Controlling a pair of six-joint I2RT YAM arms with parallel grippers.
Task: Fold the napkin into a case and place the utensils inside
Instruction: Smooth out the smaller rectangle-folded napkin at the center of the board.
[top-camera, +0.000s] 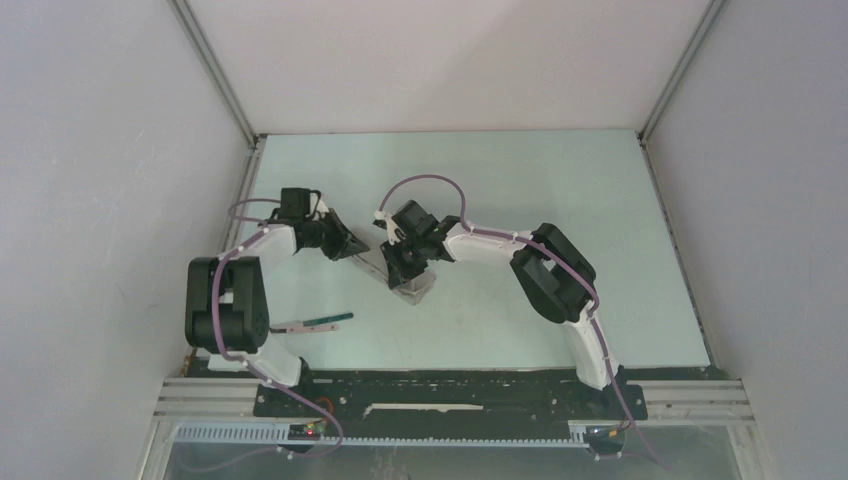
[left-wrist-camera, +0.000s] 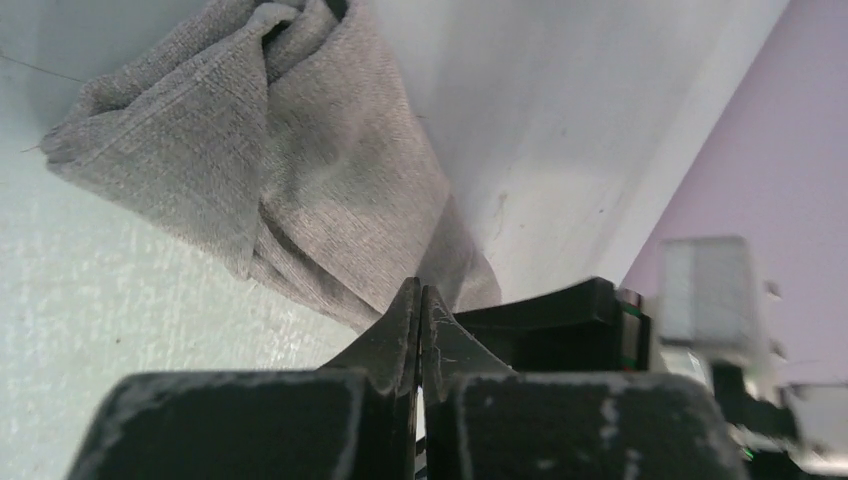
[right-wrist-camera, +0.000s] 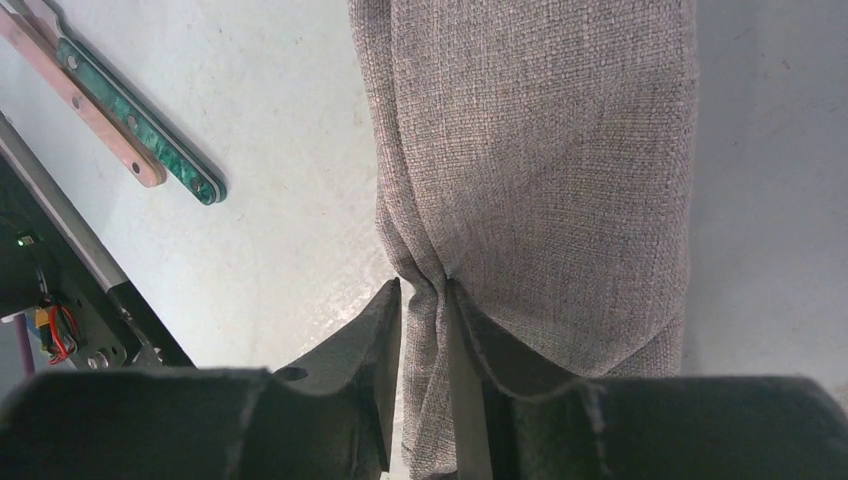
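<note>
The grey napkin lies bunched into a long narrow fold on the table, mostly hidden under my right gripper in the top view, where only its near end and the part between the grippers show. In the right wrist view, my right gripper stands slightly open with a pleat of the cloth between its fingers. My left gripper is shut on nothing, just short of the napkin's crumpled end. The utensils lie side by side to the left: one with a dark green handle and one with a pinkish handle.
The utensils rest near the left arm's base, close to the table's front edge. White walls enclose the table on three sides. The black base rail runs along the near edge.
</note>
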